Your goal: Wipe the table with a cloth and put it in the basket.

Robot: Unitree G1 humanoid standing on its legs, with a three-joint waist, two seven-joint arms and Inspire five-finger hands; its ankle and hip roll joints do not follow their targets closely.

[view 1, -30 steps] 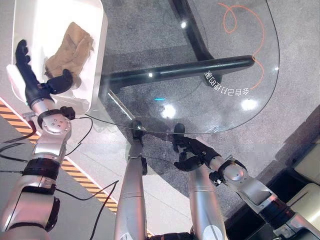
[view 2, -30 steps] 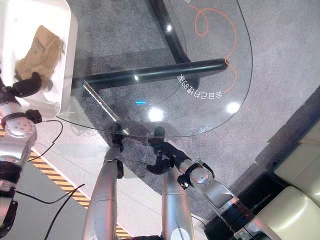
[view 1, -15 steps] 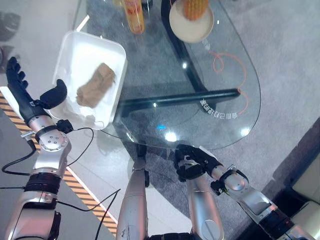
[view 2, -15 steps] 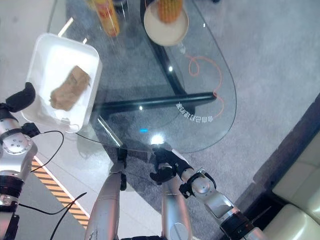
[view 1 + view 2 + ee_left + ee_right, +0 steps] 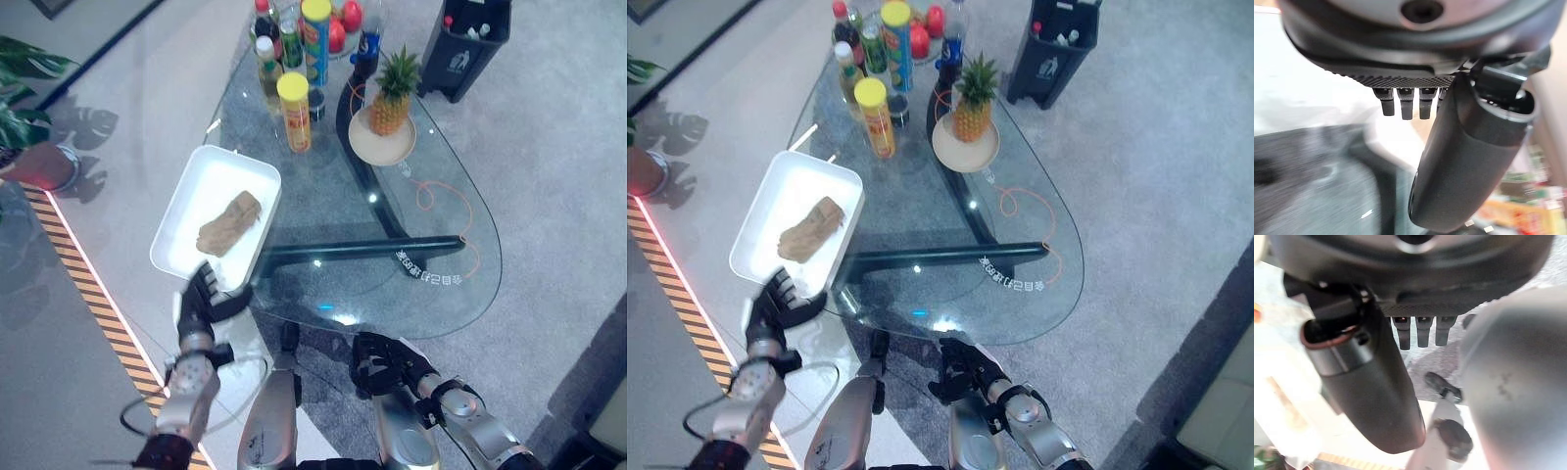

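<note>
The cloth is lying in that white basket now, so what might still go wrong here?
Two risks, as guesses. The white basket sits at the glass table's edge, and the open left hand is right by its near corner; a bump might tip it, brown cloth included. The right hand is beside the table's near rim and might knock it when raised.

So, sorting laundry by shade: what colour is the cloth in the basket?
Tan-brown cloth, lying in the white basket; clearest in the left eye view.

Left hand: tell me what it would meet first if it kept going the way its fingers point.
Probably the white rectangular basket holding the tan cloth. The left hand, fingers straight, points up toward its near edge on the glass table; height relative to the rim is unclear.
</note>
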